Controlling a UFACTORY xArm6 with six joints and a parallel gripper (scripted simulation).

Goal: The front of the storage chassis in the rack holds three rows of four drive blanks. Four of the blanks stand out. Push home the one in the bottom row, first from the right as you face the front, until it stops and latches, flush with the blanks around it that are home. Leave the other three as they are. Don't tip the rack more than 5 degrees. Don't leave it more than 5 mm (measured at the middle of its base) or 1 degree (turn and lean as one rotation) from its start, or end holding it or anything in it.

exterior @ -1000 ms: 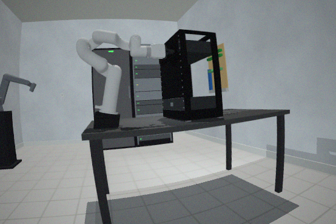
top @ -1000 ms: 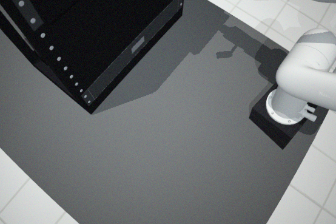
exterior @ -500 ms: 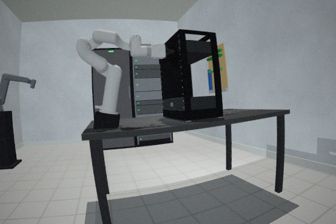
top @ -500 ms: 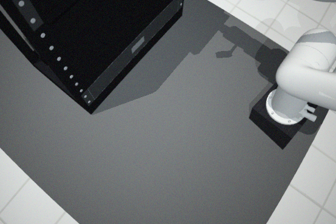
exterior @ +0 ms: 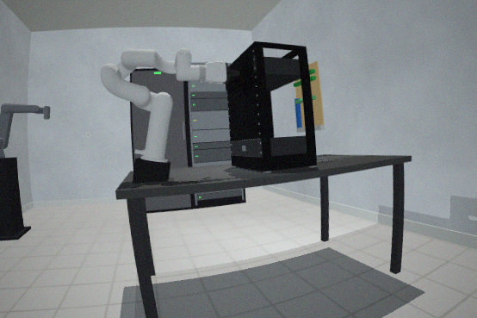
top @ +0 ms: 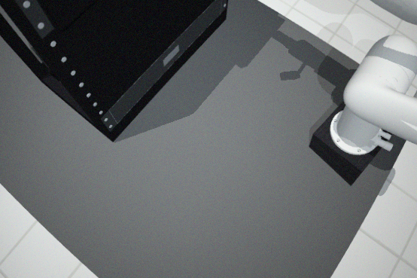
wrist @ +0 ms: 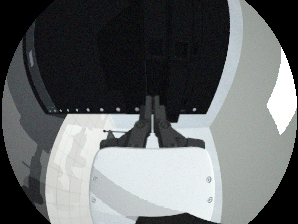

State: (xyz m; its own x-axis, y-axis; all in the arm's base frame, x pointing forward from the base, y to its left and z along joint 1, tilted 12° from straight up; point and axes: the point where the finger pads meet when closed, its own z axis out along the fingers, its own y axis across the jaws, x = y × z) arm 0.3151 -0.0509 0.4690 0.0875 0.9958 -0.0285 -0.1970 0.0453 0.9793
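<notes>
Dark two-fingered gripper, fingers pressed together and empty, points at the black rack front.

Top, exterior and wrist views share the rack.

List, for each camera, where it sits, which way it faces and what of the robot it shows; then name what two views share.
Top: overhead, looking down at the table and rack; shows the arm on its base.
Exterior: out in the room, low, facing the table's side; shows the whole arm reaching level to the rack's upper front.
Wrist: on the wrist, facing the rack's dark front; shows the shut gripper.
Shared: top and exterior both show rack, table and base.
</notes>
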